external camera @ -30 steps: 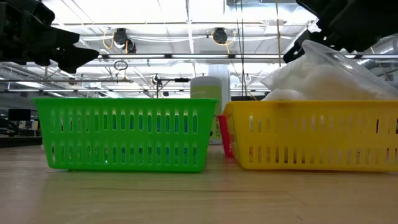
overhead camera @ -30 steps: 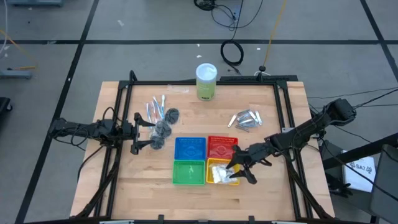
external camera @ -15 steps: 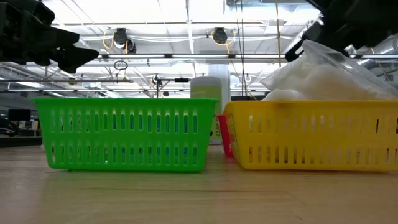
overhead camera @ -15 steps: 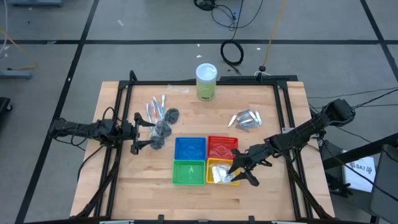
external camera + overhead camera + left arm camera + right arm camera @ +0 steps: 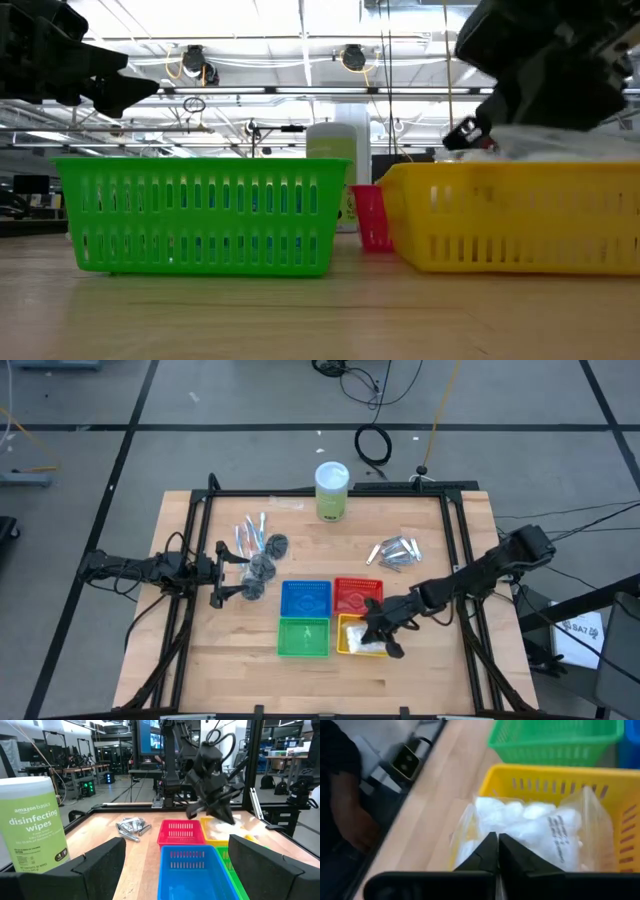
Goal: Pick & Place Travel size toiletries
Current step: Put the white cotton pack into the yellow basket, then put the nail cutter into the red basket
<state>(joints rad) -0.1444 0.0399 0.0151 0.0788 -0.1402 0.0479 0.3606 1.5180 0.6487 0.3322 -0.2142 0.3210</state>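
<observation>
Right gripper [image 5: 378, 636] closed, tips pressed into white sachets [image 5: 530, 827] in yellow basket [image 5: 347, 626]; no clear hold visible. Risk: basket dragged by gripper. Left gripper [image 5: 222, 574] open beside grey puffs [image 5: 262, 567]. Silver tubes [image 5: 396, 552] farther back on table [image 5: 190, 660].

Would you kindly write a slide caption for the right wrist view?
Right hand, shut, pressing clear-wrapped white sachets into the yellow plastic basket.

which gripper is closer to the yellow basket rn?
Right. The right gripper is over the yellow basket, jaws shut; the left gripper waits by the dark grey puffs.
</observation>
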